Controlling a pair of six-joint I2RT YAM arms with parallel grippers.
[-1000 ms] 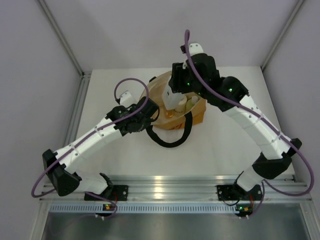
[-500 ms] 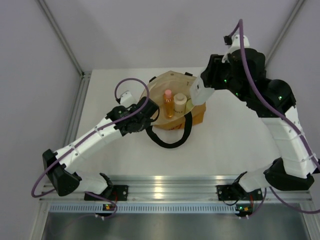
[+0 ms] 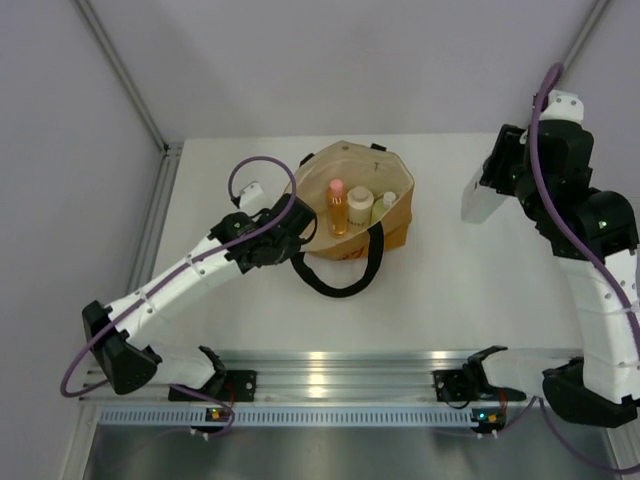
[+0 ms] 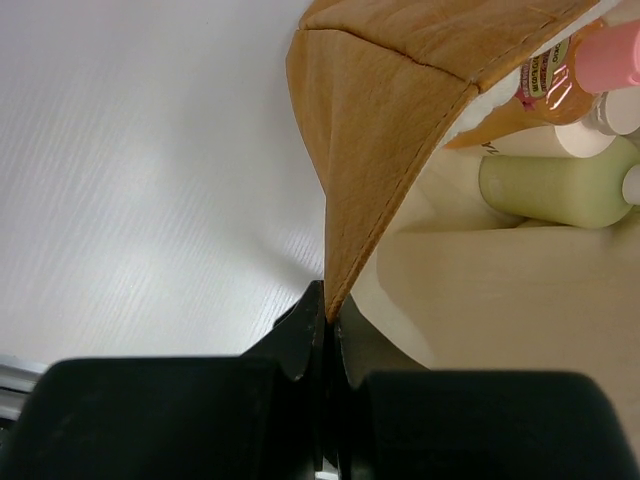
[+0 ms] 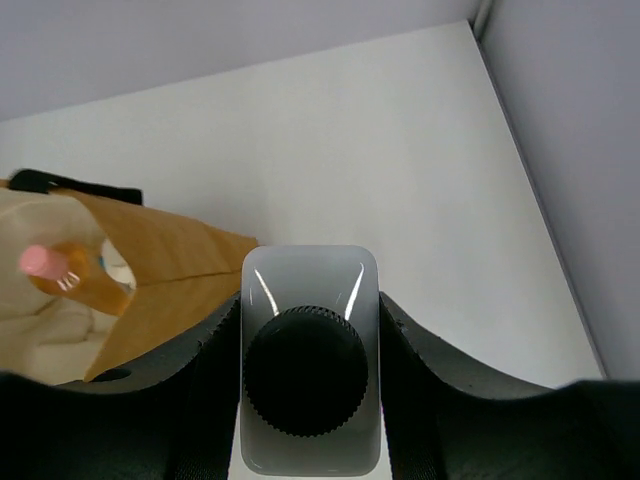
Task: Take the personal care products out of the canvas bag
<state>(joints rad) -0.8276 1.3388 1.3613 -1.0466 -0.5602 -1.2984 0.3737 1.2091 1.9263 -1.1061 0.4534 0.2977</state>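
The small white dark-capped bottle (image 3: 477, 200) is now out of the canvas bag (image 3: 397, 226). A second ago the right hand (image 5: 310, 425) was already above the bag with the bottle lifted. Half a second ago it had the bottle up at the bag's right rim, and now the arm has swung far to the right. The bottle hangs over bare table (image 3: 450, 285), well apart from the bag. The right wrist view shows the fingers pressed against both sides of the bottle, with its dark cap facing the camera. Whether the bottle is already close to the table or hangs high above it is hard to tell from overhead, though it seems raised. The left hand (image 4: 325, 330) has not moved through all this. Its fingers are pressed together on the bag's left rim, pinching the fabric and keeping the mouth open. Three products remain standing inside the bag: the orange bottle with pink cap (image 3: 338, 208), the squat cream-white jar (image 3: 360, 206) just beside it, and the pale yellow-green bottle (image 3: 384, 206) nearest the right wall. By this reckoning one of four is removed but not yet set down. The bottle probably needs placing on the table before the right hand can go back for the others.
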